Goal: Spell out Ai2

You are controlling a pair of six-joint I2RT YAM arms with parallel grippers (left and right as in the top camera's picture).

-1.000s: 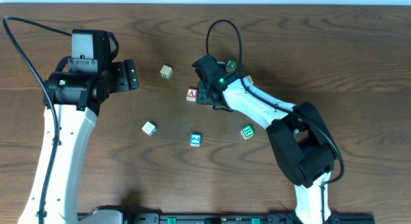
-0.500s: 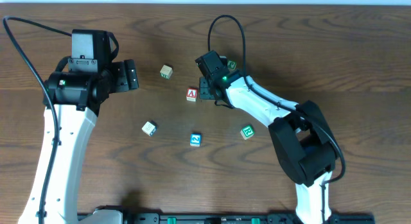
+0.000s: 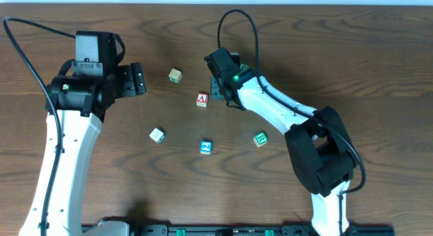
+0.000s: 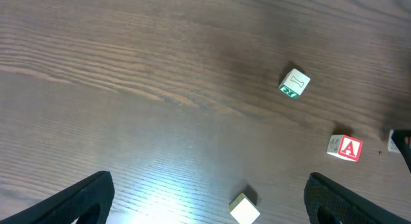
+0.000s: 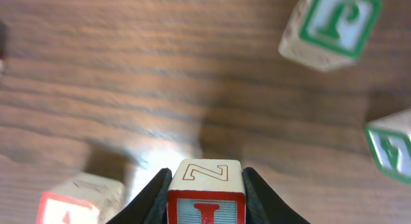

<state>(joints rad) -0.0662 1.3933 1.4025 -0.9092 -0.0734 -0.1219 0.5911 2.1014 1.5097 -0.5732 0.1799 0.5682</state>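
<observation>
right pincer (image 5: 204, 193): squeezing I cube (image 5: 204, 176), maybe lifted off counter (image 3: 338, 60), beside A cube (image 3: 201, 99) | left pincer (image 4: 209, 201): wide open, empty | 2 cube (image 3: 206, 147): apart, nearer the robot | tip: put I close right of A, straight.

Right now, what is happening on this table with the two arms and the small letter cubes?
The right arm's fingers are shut on the cube with a red I and hold it close beside the red A cube. The blue 2 cube lies apart from both, nearer the front of the table. The left arm's fingers are open and hold nothing, off to the left. The word is not yet spelled.
</observation>
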